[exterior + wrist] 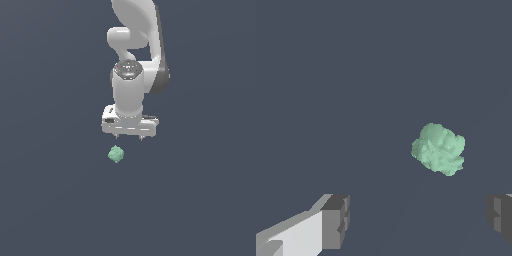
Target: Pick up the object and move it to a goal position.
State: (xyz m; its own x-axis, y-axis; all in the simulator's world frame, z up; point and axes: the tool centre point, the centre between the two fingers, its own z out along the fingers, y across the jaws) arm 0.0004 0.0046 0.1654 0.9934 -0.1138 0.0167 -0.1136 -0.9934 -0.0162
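Hanging above the plain dark surface, the end effector is released, fingers spread wide with nothing between them. The mint-green object lies apart, just below it toward the exterior view's left.

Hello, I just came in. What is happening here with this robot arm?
A white robot arm is going after a small mint-green lump that lies alone on a plain dark surface. Its pincer is open and holds nothing. In the exterior view the lump sits a little below the fingertips, toward that view's left. In the wrist view it is apart from both fingers, so no grasp has been made yet.
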